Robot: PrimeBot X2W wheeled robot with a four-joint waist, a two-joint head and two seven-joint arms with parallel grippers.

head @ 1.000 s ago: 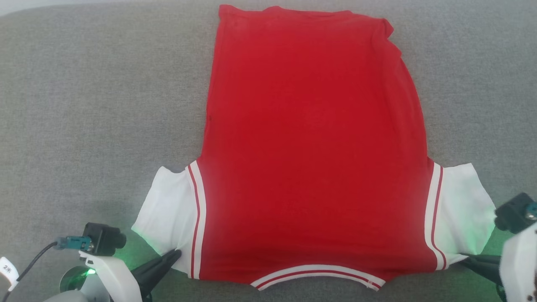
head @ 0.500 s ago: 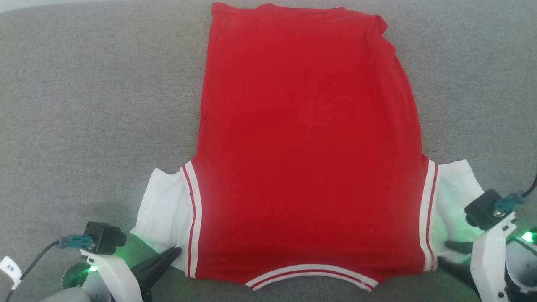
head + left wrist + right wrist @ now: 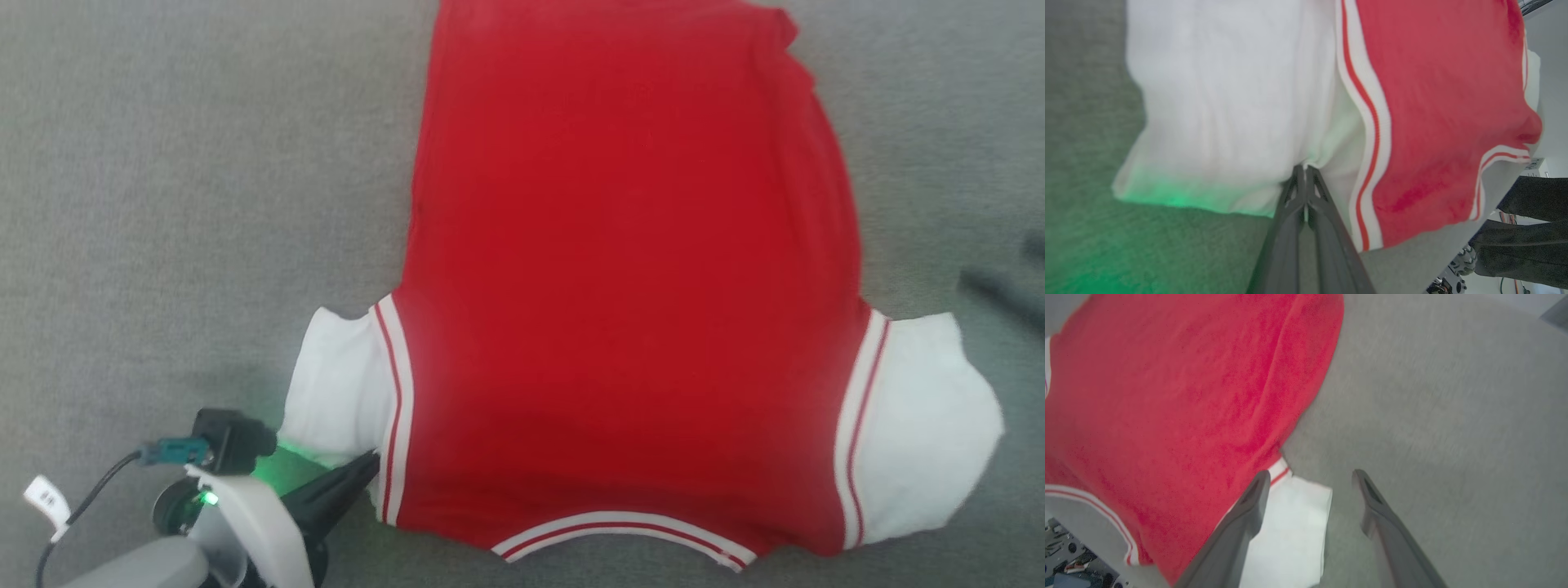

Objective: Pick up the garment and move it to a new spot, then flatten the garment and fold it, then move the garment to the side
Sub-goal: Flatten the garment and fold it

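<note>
On grey fabric surface [image 3: 163,204]: garment [image 3: 629,286] flat; left tool [image 3: 1304,168] pinching white sleeve [image 3: 1220,102].

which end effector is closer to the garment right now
Left. The left end effector is shut on a white sleeve of the garment; the right end effector is open, apart from the cloth, beside the other sleeve.

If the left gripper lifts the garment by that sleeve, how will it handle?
Likely floppy: the garment lies flat with soft creases, so it should drape from the left gripper, shut on its white sleeve. Probably light: thin cloth. The grey surface looks textured, so dragging may bunch it.
</note>
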